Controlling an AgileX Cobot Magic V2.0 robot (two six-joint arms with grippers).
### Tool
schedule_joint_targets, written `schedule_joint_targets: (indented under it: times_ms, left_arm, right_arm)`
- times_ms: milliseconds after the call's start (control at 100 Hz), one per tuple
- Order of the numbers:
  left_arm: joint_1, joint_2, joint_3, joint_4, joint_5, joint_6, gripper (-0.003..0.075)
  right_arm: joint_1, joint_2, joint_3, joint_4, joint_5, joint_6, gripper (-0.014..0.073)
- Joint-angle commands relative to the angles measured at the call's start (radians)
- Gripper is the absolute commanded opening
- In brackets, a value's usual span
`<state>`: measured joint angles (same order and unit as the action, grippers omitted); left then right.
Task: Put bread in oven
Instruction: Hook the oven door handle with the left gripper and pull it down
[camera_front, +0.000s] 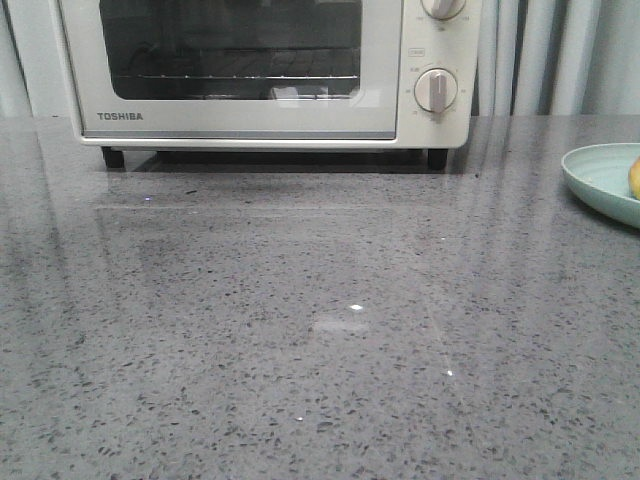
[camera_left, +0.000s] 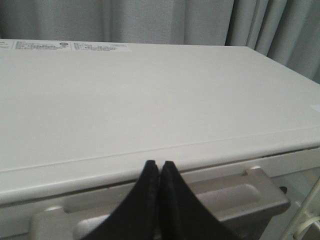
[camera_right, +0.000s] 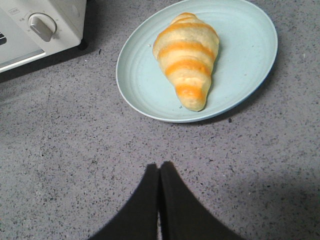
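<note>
Both black pincers are sitting closed and empty: the left pincer over the cream-white toaster oven, the right pincer near the golden striped croissant lying on its pale teal plate.

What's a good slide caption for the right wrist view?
Shut right gripper hovers over the grey speckled countertop, facing a golden striped croissant-shaped bread on a pale teal plate.

The left gripper has its two dark fingers pressed together, tips touching, holding nothing. The right gripper is likewise closed and empty, fingertips meeting. Neither arm shows in the front view.
</note>
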<state>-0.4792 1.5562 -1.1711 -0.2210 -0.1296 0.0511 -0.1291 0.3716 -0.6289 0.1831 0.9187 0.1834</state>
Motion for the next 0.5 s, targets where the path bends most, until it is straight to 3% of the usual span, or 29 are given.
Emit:
schedule_joint_targets:
  times_ms: [0, 270, 490]
  left_arm:
    - [-0.008, -0.017, -0.025, -0.007, 0.019, -0.008, -0.0021]
    - [-0.008, -0.022, -0.009, -0.036, 0.235, -0.008, -0.0021]
    - [-0.029, -0.117, 0.164, -0.066, 0.189, -0.008, -0.0021]
  right_arm:
    - [-0.004, 0.018, -0.039, 0.006, -0.066, -0.015, -0.0067]
    - [-0.004, 0.018, -0.05, 0.006, -0.065, -0.015, -0.0067]
    - [-0.004, 0.018, -0.05, 0.006, -0.065, -0.015, -0.0067]
